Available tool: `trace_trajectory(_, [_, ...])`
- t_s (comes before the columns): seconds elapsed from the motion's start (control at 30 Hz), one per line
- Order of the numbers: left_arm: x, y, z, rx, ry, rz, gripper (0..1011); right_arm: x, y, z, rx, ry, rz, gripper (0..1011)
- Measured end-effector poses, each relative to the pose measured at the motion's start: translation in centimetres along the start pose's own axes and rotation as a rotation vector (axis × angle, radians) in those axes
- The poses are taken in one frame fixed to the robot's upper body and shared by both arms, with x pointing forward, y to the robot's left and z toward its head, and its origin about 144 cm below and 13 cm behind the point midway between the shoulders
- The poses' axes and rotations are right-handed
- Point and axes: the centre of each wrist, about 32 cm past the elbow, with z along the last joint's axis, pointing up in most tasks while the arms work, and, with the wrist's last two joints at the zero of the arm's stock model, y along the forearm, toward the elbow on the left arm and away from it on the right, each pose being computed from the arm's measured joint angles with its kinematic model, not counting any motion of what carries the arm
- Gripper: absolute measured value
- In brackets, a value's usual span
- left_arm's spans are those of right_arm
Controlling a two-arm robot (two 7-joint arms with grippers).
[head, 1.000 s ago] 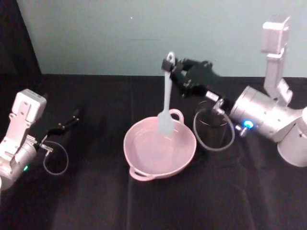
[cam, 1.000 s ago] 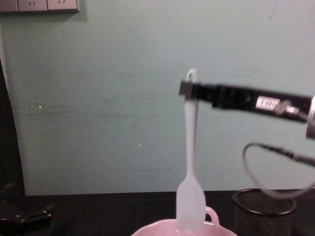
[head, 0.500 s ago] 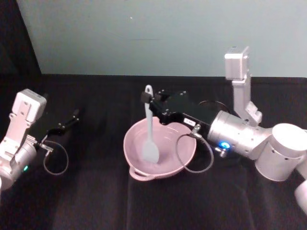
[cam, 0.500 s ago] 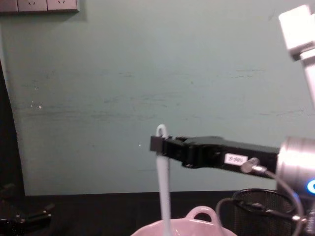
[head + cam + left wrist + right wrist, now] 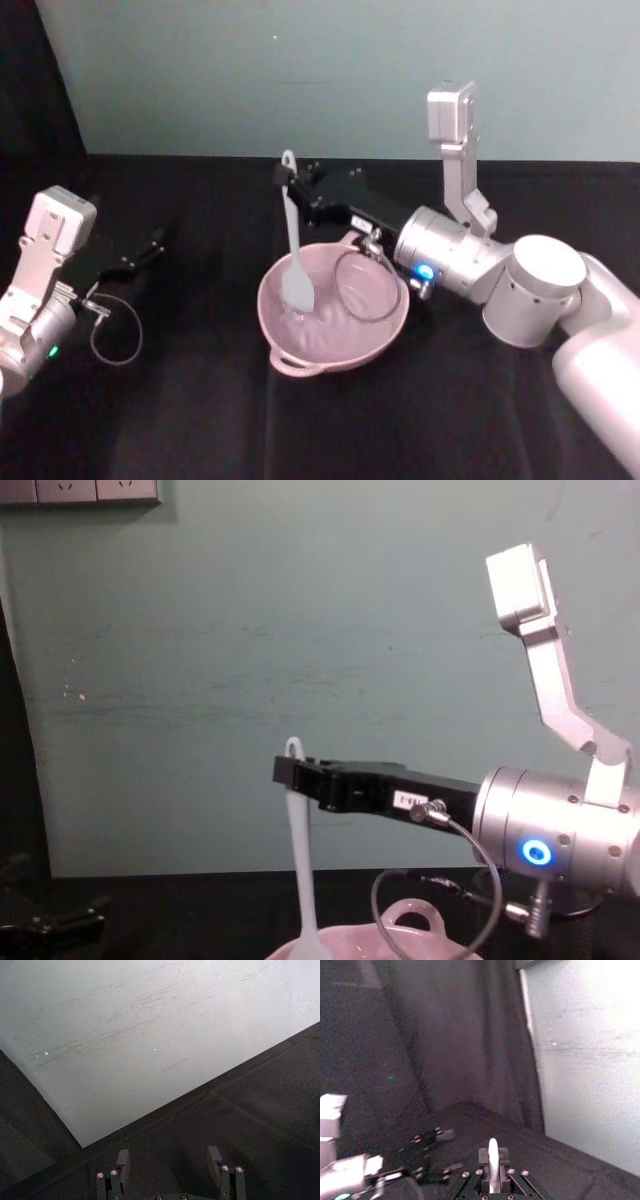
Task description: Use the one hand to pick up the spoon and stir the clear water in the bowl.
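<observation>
The spoon (image 5: 291, 240) stands almost upright, its flat head down inside the bowl (image 5: 331, 352) on the robot's left half of it, and the holed tip of its handle pokes up just above the fingers that pinch it. I can't tell whether the head touches the bottom. The bowl sits in the middle of the black cloth (image 5: 200, 420), one loop handle on its near rim and one on the far rim.

The right gripper (image 5: 284, 178) reaches in level from the right, above the bowl's far edge, clamped on the upper handle. Behind it, the silver wrist (image 5: 450, 262) shows a glowing blue ring (image 5: 425, 271), and a thin cable (image 5: 356, 286) loops down over the bowl.

From the chest view, the spoon (image 5: 299, 860) hangs straight down from the right gripper (image 5: 290, 772) toward the pink rim (image 5: 350, 944).

The left gripper (image 5: 150, 245) hangs still far off to the left above the cloth, its fingers (image 5: 123, 1160) spread apart, holding nothing.
</observation>
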Motion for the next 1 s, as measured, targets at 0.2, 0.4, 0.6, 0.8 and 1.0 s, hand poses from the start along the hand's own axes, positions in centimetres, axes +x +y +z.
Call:
trace_trajectory(0.2, [0.0,0.0,0.0,0.000,0.000,0.000,1011,1.6,-0.3,-0.1,0.032,-0.013,-0.067,110])
trace_trajectory(0.4, [0.0,0.0,0.0,0.000,0.000,0.000,1011,2.7,-1.7,0.0,0.050,-0.023,-0.112,111])
trace_trajectory(0.6, [0.0,0.0,0.0,0.000,0.000,0.000,1011,3.1,-3.7,0.3,0.039,-0.038,-0.139,110])
trace_trajectory(0.8, [0.0,0.0,0.0,0.000,0.000,0.000,1011,2.3,-5.2,0.8,0.018,-0.054,-0.123,110])
trace_trajectory(1.0, [0.0,0.0,0.0,0.000,0.000,0.000,1011,0.4,-5.7,0.9,-0.022,-0.061,-0.074,110])
